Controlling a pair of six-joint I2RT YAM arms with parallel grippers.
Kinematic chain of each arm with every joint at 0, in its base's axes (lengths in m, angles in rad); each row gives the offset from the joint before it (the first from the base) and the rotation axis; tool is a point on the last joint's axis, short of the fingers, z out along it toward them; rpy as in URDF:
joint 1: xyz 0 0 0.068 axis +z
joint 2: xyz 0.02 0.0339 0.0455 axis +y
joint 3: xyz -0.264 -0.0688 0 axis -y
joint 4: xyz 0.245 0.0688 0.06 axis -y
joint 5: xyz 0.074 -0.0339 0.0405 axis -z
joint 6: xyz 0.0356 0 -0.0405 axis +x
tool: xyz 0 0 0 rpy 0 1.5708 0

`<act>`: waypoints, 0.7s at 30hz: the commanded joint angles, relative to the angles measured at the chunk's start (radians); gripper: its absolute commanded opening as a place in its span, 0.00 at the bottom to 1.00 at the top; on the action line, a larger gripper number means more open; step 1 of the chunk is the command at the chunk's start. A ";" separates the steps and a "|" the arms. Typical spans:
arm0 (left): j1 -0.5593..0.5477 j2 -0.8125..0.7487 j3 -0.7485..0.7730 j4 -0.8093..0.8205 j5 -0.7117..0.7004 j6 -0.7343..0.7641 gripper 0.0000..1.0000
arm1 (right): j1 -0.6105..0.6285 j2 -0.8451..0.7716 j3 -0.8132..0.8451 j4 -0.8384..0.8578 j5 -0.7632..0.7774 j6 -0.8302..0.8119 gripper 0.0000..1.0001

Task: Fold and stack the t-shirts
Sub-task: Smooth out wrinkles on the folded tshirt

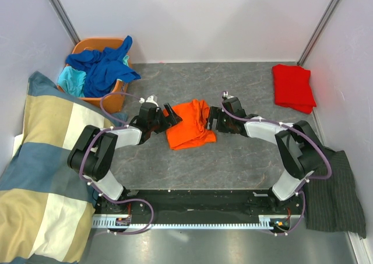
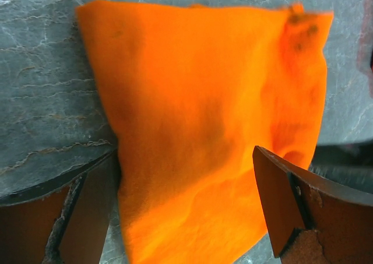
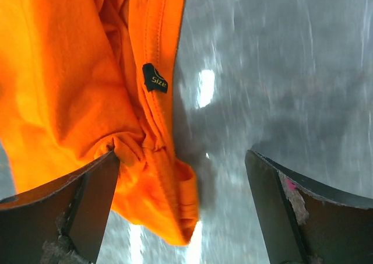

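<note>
**Orange t-shirt flanked by two open grippers at mid-table**

The orange t-shirt (image 1: 187,125) is seen lying loosely folded on the grey table (image 1: 245,159), roughly at its centre. It is flanked by the left gripper (image 1: 169,117) on its left edge and the right gripper (image 1: 213,119) on its right edge. Both sets of jaws are spread wide, and nothing is clamped in either.

In the left wrist view, the gap between the jaws is filled almost wholly by orange cloth, which lies flat and reaches up to the left jaw. Its right edge is overlapped by the right jaw. In the right wrist view, only the left part of the gap is covered: a bunched, stitched edge bearing a black size label (image 3: 155,77) sits against the left jaw, while bare table is seen before the right jaw. Whether any jaw presses on the cloth cannot be told.

A red t-shirt (image 1: 293,86) is laid near the far right corner, well apart from the arms. Blue t-shirts (image 1: 108,66) and a turquoise t-shirt (image 1: 73,80) are heaped in an orange basket (image 1: 119,96) at the far left. A checked blanket (image 1: 41,159) is draped at the left side, and a dark pinstriped cloth (image 1: 335,194) at the right.
</note>
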 commanded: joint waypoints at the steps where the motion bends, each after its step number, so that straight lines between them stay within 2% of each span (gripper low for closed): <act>1: 0.004 -0.003 0.016 -0.075 -0.016 0.070 1.00 | -0.028 0.073 0.037 0.039 -0.065 -0.005 0.98; 9: -0.002 0.053 0.049 -0.147 -0.037 0.103 1.00 | -0.028 -0.074 0.025 -0.063 -0.039 -0.043 0.98; 12: -0.013 0.092 0.076 -0.147 -0.037 0.101 1.00 | -0.029 -0.119 -0.018 -0.053 -0.051 -0.054 0.98; 15: -0.022 0.124 0.108 -0.148 -0.031 0.100 1.00 | -0.026 -0.102 -0.076 0.024 -0.103 -0.067 0.98; 19: -0.033 0.142 0.139 -0.158 -0.025 0.101 1.00 | -0.020 -0.047 -0.165 0.244 -0.250 -0.048 0.98; 21: -0.038 0.141 0.142 -0.158 -0.025 0.103 1.00 | 0.000 -0.033 -0.191 0.291 -0.244 -0.045 0.98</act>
